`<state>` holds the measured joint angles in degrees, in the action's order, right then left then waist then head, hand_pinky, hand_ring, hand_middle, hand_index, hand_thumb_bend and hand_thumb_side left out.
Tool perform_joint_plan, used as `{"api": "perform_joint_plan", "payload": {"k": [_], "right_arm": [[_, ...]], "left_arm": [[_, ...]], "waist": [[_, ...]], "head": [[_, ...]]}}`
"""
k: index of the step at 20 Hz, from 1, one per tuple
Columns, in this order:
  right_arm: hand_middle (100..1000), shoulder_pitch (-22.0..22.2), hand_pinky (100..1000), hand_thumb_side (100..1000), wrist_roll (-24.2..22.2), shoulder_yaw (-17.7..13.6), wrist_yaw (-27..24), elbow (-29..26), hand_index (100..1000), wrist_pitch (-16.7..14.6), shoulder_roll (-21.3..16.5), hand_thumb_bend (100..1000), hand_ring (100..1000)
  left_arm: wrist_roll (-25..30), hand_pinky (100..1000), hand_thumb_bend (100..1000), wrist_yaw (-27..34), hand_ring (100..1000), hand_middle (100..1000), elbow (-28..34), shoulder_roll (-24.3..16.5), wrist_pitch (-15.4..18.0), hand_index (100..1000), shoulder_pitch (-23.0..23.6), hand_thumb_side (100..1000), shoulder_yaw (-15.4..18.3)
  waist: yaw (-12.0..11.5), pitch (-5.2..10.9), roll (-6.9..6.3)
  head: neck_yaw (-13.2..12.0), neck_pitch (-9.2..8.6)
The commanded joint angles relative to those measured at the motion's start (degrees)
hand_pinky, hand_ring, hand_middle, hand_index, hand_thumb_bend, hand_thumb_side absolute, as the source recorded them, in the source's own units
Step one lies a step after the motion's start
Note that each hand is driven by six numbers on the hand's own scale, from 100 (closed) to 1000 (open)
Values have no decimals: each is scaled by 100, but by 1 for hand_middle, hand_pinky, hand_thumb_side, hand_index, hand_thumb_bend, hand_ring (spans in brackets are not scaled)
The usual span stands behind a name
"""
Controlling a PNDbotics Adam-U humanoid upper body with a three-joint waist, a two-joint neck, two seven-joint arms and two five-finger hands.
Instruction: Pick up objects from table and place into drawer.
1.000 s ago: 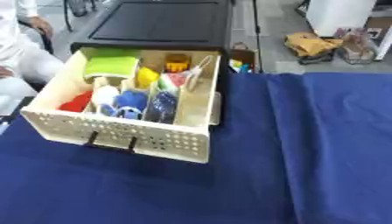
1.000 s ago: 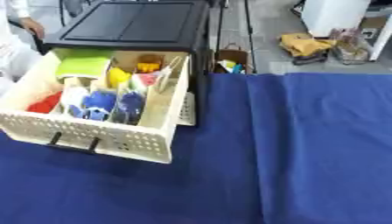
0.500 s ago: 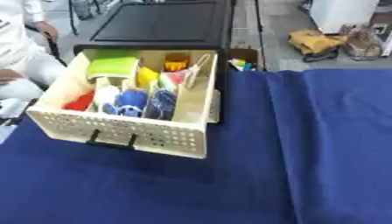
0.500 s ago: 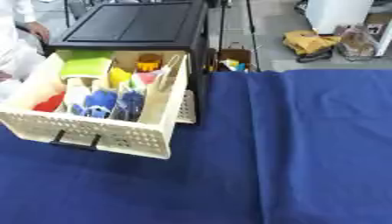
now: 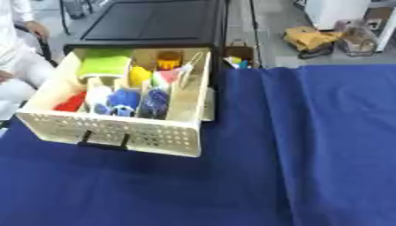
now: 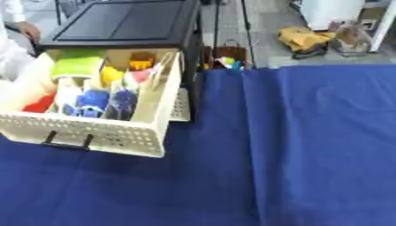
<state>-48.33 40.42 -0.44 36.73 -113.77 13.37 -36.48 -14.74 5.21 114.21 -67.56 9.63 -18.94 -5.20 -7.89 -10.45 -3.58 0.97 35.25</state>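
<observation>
A cream perforated drawer [image 5: 123,134] stands pulled out of a black cabinet [image 5: 154,22] at the upper left, its black handle [image 5: 103,142] facing me. Inside it lie a green object [image 5: 104,64], a yellow one [image 5: 139,75], an orange one [image 5: 169,58], a red one [image 5: 71,102], a white one [image 5: 98,95] and blue ones [image 5: 139,101]. Neither of my hands shows in either view. No loose object lies on the blue cloth.
A blue cloth [image 5: 309,145] covers the table across the whole lower and right part of the view. Beyond the far edge on the floor are a yellow bag [image 5: 309,39] and small coloured items [image 6: 226,62]. A person in white sits at the far left [image 5: 15,53].
The whole picture has shifted slightly, so the camera moved. The drawer and its contents stay as they were.
</observation>
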Motion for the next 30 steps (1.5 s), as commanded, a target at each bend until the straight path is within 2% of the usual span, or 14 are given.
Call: {"api": "perform_joint_plan", "payload": {"k": [1,7,12,18,25,30], "right_arm": [[676,-57,775,1000,40,-79,46,-82,762,10,-62,100,821],[674,-40,780,1000,73,-84,55,-82,760,5,-80,100,821],[669,12,783,1000,76,-102,31,-82,758,45,-80,100,821],[667,27,785,1000,84,-114,4,-82,755,49,-74,100,820],[661,66,788,1000,73,-138,-42,-82,753,85,-67,100,820],[658,99,789,1000,73,-156,-70,-82,754,112,-47,100,820]], "left_arm": [[671,370,100,-210,615,704,38,-422,-191,787,-213,1000,-183],[1895,362,100,-380,606,708,38,-615,-285,788,-602,1000,-613],[2679,323,100,-241,579,675,38,-566,-415,784,-964,1000,-992],[3585,266,100,-12,545,597,38,-345,-862,782,-1486,1000,-1504],[4498,218,100,30,490,619,38,-173,-1392,816,-1722,1000,-1917],[5231,181,100,-191,452,601,38,-71,-1591,820,-1825,1000,-2034]], "waist": [[21,104,-22],[89,122,-74],[87,133,-105],[144,137,-110],[168,122,-115],[172,112,-107]], "head": [[-19,33],[-82,47],[-130,54],[-190,34],[-242,20],[-260,-7]]}}
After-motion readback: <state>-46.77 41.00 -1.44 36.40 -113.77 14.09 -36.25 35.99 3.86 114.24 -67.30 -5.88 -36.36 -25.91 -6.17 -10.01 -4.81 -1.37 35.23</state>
